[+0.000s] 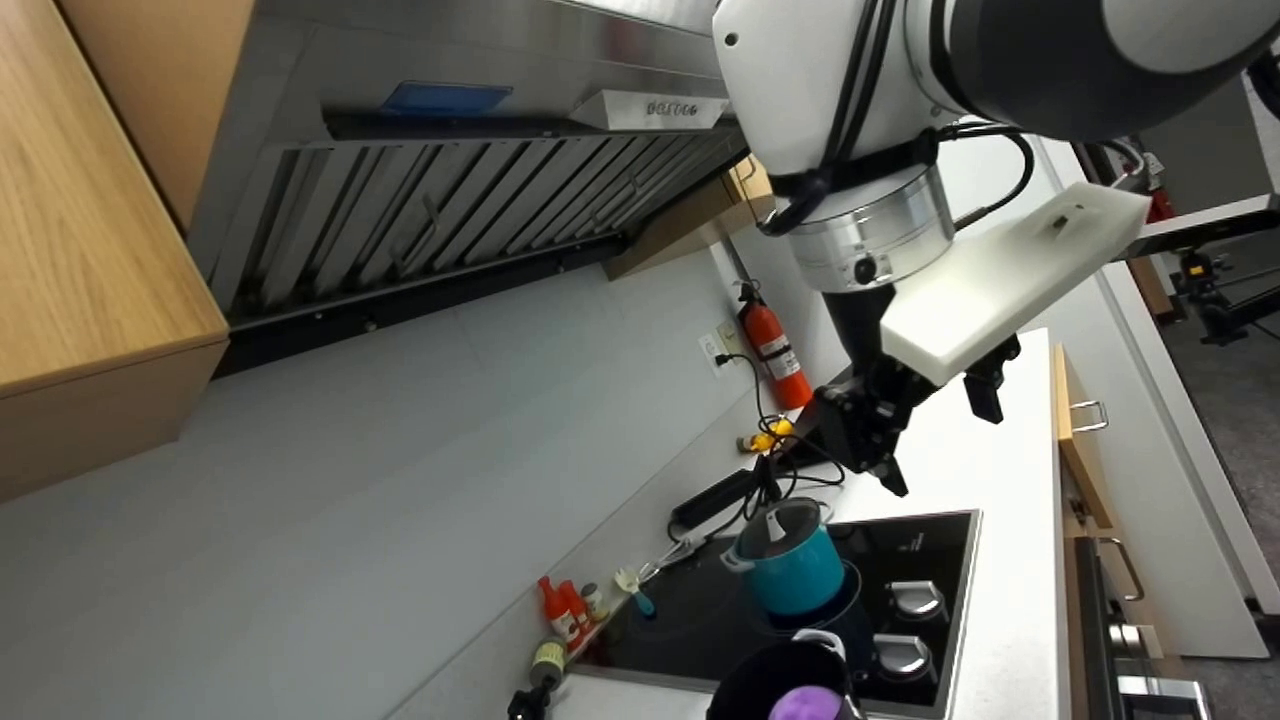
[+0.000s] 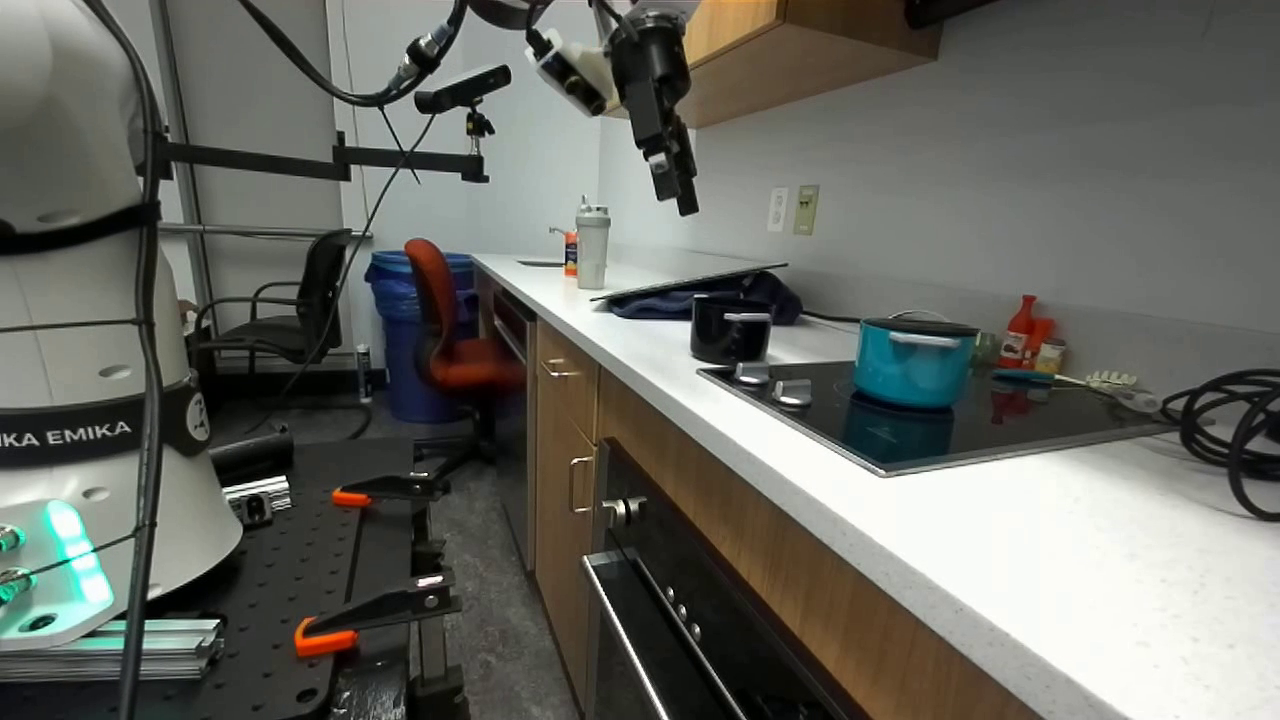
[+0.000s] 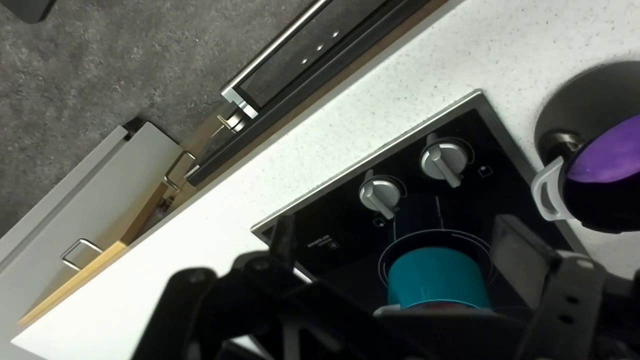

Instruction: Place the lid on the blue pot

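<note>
The teal-blue pot point(image 1: 795, 580) stands upright on a burner of the black stove point(image 1: 690, 610). It also shows in an exterior view point(image 2: 912, 370) and in the wrist view point(image 3: 440, 275). A dark lid point(image 1: 795, 520) with a grey handle lies over the pot's mouth; it shows in both exterior views point(image 2: 935, 326). In the wrist view the pot's top is mostly hidden by my gripper parts. My gripper point(image 1: 938, 438) is open and empty, well above the counter and apart from the pot and lid. Its fingers point(image 3: 400, 242) are spread wide in the wrist view.
A black pot point(image 2: 730, 335) with a purple thing point(image 3: 612, 152) in it stands beside the stove. Red bottles point(image 1: 562, 612) and utensils point(image 1: 636, 592) lie behind. A black box point(image 1: 712, 500) with cables is near the wall. A range hood point(image 1: 450, 200) hangs above.
</note>
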Controlling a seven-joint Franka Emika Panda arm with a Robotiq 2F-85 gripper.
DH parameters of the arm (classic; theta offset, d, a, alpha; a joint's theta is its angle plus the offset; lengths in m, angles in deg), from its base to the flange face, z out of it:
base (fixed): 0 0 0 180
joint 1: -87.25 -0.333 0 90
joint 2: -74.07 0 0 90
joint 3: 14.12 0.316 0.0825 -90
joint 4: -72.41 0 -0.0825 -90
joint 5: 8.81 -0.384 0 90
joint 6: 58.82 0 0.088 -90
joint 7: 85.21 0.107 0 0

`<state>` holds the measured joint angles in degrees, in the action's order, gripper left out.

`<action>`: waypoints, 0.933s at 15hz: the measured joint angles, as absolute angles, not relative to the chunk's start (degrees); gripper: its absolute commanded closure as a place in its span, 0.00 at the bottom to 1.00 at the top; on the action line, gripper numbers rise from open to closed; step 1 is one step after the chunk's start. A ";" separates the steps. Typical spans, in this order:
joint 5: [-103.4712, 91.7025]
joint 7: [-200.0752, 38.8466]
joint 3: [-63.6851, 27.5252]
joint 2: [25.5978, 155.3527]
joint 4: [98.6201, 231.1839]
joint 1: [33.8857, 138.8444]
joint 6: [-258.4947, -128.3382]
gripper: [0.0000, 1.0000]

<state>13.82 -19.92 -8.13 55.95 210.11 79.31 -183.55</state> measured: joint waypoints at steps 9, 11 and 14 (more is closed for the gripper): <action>11.33 -22.01 -6.29 52.75 210.46 80.89 -176.88 0.00; 11.33 -22.05 -6.00 52.57 210.47 81.20 -176.53 0.00; 11.33 -22.48 -5.92 52.38 210.50 81.25 -176.52 0.00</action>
